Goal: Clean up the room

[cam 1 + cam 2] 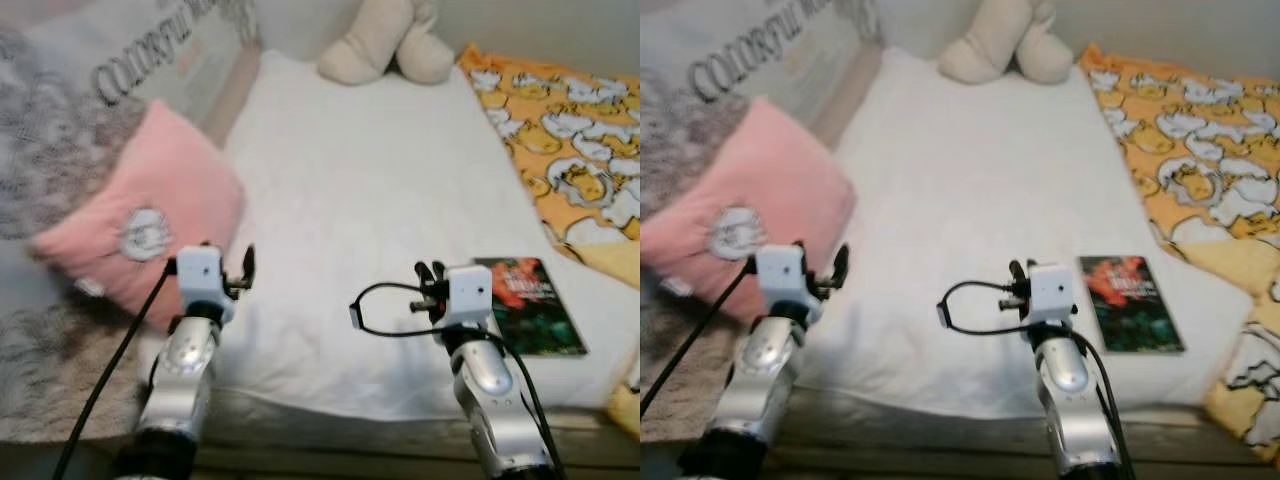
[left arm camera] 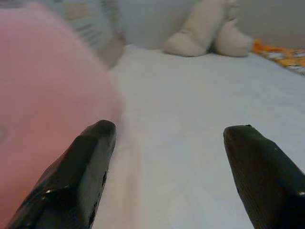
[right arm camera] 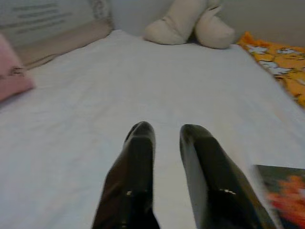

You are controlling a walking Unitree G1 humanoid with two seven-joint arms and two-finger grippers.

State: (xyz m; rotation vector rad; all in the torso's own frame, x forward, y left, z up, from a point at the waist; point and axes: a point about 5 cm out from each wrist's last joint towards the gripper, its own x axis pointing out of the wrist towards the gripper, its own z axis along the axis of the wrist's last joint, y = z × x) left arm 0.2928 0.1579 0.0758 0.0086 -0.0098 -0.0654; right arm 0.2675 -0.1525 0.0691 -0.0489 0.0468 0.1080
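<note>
Stretching from the near edge to the far wall, the white mattress (image 1: 370,190) is taking up most of the scene. Along its right side the orange duck-print blanket (image 1: 560,130) is lying mostly flat, and on the left the pink pillow (image 1: 150,210) is leaning against a grey patterned quilt (image 1: 50,130). At the far end a cream plush toy (image 1: 385,45) is sitting against the wall. Smaller, near the right front corner, a book with a dark cover and red flowers (image 1: 525,305) is lying flat on the sheet.

Both arms are hovering over the near edge of the bed. The left gripper (image 2: 167,157) is sitting just beside the pink pillow with its fingers spread wide and holding nothing. The right gripper (image 3: 167,143) is hovering just left of the book with its fingers nearly pressed together (only a narrow slit between them), also gripping nothing.

Judging from this, the book or the pillow is likely the next thing to tidy. The book is lying flush on soft bedding, so nearly closed fingers could slide over the cover or push it toward the blanket instead of getting under an edge. The pillow is bulky and soft, so a pinch on a corner could slip or drag it off the near side.
</note>
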